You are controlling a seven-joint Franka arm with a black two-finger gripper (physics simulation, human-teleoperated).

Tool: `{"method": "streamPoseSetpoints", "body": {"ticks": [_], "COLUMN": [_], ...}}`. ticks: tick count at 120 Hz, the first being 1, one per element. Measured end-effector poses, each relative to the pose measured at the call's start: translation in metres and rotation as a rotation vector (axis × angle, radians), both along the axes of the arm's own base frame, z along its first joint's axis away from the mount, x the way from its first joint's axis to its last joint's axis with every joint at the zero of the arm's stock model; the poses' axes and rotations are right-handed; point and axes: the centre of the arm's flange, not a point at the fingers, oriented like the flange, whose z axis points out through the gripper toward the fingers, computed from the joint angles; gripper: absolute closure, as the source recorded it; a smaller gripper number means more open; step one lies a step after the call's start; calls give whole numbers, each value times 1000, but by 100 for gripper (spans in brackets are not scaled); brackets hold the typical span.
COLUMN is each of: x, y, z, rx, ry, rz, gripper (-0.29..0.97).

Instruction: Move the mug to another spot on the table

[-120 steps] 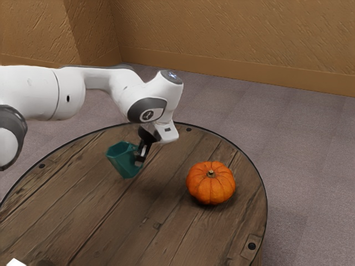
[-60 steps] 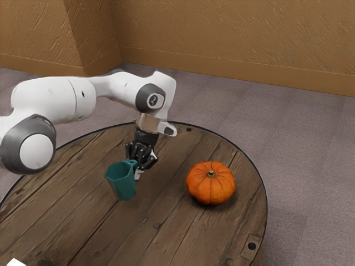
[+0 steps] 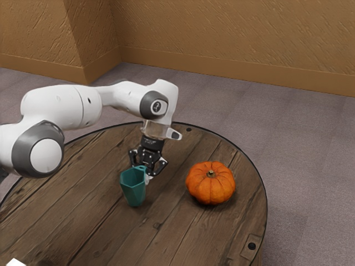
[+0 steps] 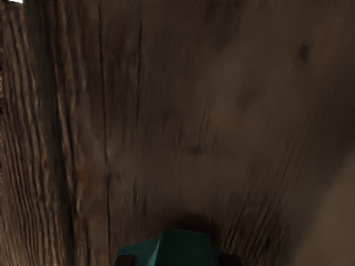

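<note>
mug (image 4: 178,249) cropped, blurred table (image 4: 166,111) planks

Rough wood, smooth shells

The table (image 3: 83,210) is weathered, grainy planks with a dark rim. The mug (image 3: 133,187) beside the pumpkin (image 3: 210,183) looks smooth and matt; the pumpkin is ribbed and faintly glossy, the arm (image 3: 61,108) glossy white, the gripper (image 3: 147,170) matt black.

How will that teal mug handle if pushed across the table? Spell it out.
The mug looks rigid and should hold its shape in the gripper, shut on its handle. It narrows toward the base, so a high push may tip it. On the rough wooden table it probably drags rather than slides.
</note>
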Motion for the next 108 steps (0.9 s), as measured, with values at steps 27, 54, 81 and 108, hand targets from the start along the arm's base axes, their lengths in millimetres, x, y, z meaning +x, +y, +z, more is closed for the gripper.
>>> {"method": "streamPoseSetpoints", "body": {"ticks": [27, 54, 81, 108], "x": [3, 6, 24, -76], "y": [3, 8, 23, 44], "z": [4, 14, 87, 240], "rx": [37, 61, 55, -64], "ry": [-36, -64, -274, -509], "rz": [65, 112, 156, 165], "gripper": [24, 12, 6, 4]}}
